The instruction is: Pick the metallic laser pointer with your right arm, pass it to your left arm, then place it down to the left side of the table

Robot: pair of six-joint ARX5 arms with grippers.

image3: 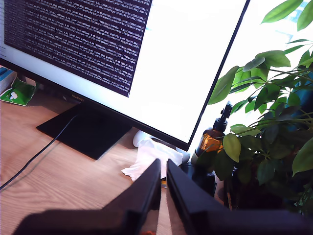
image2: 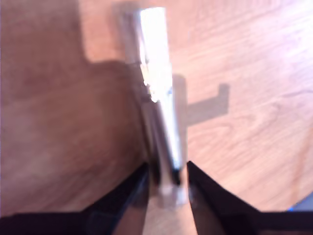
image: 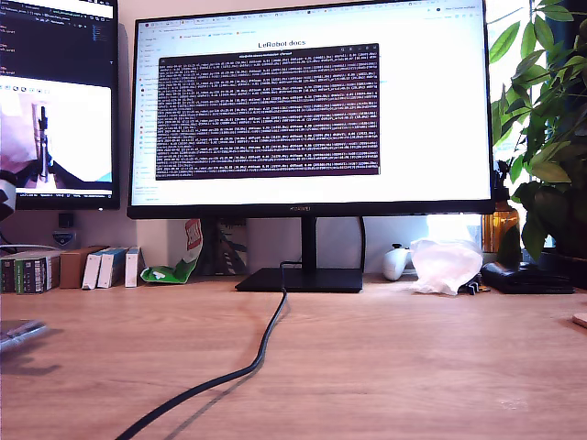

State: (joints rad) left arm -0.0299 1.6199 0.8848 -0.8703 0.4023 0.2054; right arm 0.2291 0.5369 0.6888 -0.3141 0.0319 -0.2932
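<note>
Pinching the metallic laser pointer (image2: 159, 112) at one end, my first end effector (image2: 167, 183) has its two black jaws pressed against the chrome barrel, whose long axis runs straight on from the jaws toward twelve o'clock in the first wrist view, over the wood-grain tabletop (image2: 254, 112). Its shadow falls close beside it, so I judge it low over the wood; whether it touches I cannot tell. In the exterior view a silver end (image: 18, 335) shows at nine o'clock, at the frame's edge, which I take for the same pointer. My second end effector (image3: 164, 193) has its jaws pressed nearly together on nothing, aimed at the monitor (image3: 146, 58) and the plant (image3: 274, 142). The first arm alone is at the pointer, so setting it down falls to that arm.
</note>
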